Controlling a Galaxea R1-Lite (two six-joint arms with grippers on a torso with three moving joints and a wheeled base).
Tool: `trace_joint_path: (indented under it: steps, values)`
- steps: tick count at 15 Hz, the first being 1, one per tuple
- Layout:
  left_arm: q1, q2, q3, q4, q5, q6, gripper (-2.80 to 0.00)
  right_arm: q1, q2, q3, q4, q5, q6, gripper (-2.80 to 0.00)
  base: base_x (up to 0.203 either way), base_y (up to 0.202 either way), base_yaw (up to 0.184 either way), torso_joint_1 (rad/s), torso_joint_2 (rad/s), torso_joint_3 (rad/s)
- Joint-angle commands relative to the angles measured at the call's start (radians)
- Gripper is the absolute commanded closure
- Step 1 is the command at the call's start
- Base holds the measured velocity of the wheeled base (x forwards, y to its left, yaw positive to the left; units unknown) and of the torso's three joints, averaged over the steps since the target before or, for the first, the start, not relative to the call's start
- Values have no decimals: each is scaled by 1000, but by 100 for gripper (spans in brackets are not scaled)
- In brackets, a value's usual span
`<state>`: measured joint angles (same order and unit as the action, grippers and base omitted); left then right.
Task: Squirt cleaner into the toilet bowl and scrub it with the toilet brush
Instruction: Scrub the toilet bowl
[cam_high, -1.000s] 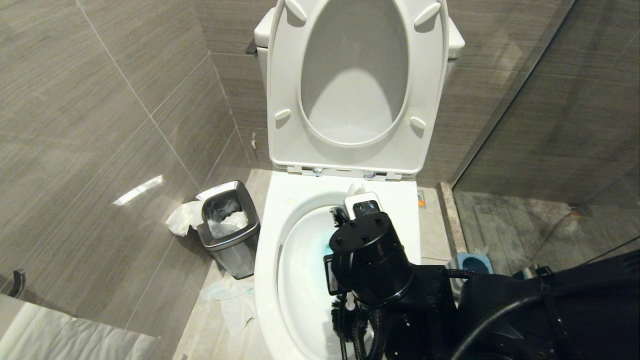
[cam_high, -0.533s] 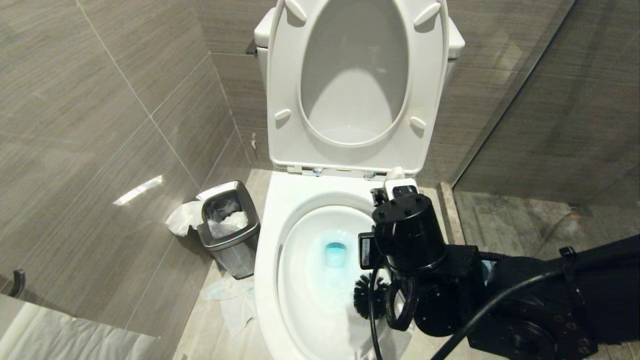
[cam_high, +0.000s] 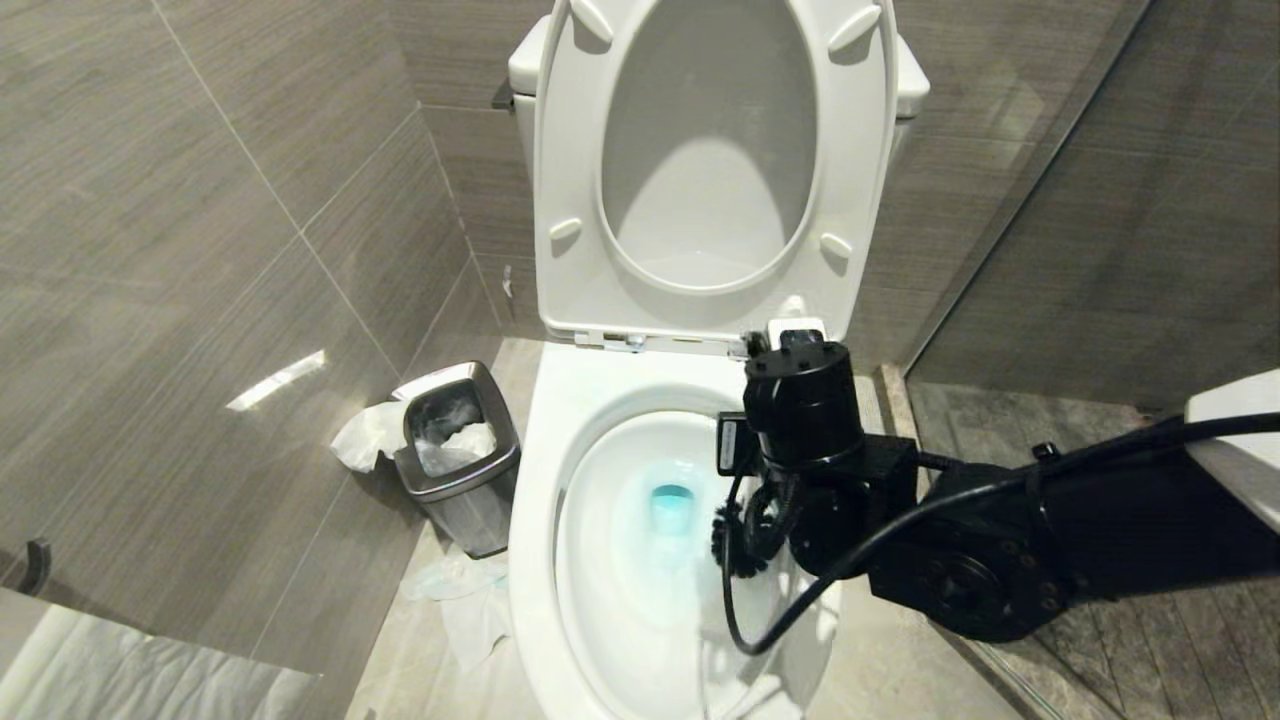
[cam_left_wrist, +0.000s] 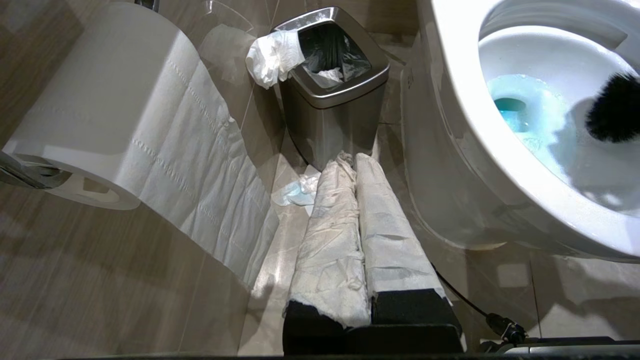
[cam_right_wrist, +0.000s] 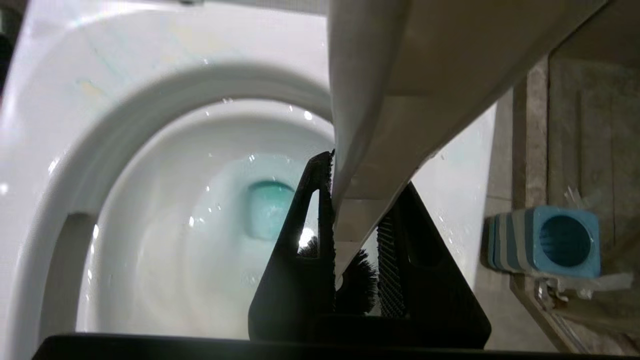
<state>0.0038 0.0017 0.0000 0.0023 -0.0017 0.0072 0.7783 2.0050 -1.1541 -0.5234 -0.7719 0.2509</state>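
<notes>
The white toilet bowl (cam_high: 545, 480) stands open, its seat and lid (cam_high: 860, 250) raised, with blue water (cam_high: 672, 505) at the bottom. My right gripper (cam_right_wrist: 364, 172) hangs over the bowl's right side, shut on the white handle (cam_right_wrist: 370, 100) of the toilet brush. The brush's black bristle head (cam_high: 735, 545) sits low against the bowl's right inner wall, and shows too in the left wrist view (cam_left_wrist: 612, 107). Well above the floor to the left of the bowl (cam_left_wrist: 465, 100), my left gripper (cam_left_wrist: 353, 159) is parked shut and empty, its fingers wrapped in white paper.
A square steel waste bin (cam_high: 455, 455) with tissue in it stands left of the bowl, with crumpled tissue (cam_high: 465, 600) on the floor beside it. The blue-topped brush holder (cam_right_wrist: 555, 242) stands on the floor to the right. A toilet paper roll (cam_left_wrist: 100, 115) hangs at the left wall.
My right arm has swung rightward and toward the hinges with the brush. The bristle head has moved from the bowl's near side up along its right wall, and the blue water is uncovered.
</notes>
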Motion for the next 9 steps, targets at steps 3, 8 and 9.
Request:
trace_joint_path:
  steps: [3,8,9]
  values:
    - [1,1,0,-1,0,0,0,-17,131,-178,-2,1,-41,0,0,0,0,0,0,0]
    - [1,1,2,0,0,0,0,-20,242,-353,3,5,-97,0,0,0,0,0,0,0]
    - [1,1,2,-1,0,0,0,-19,258,-376,3,6,-104,0,0,0,0,0,0,0]
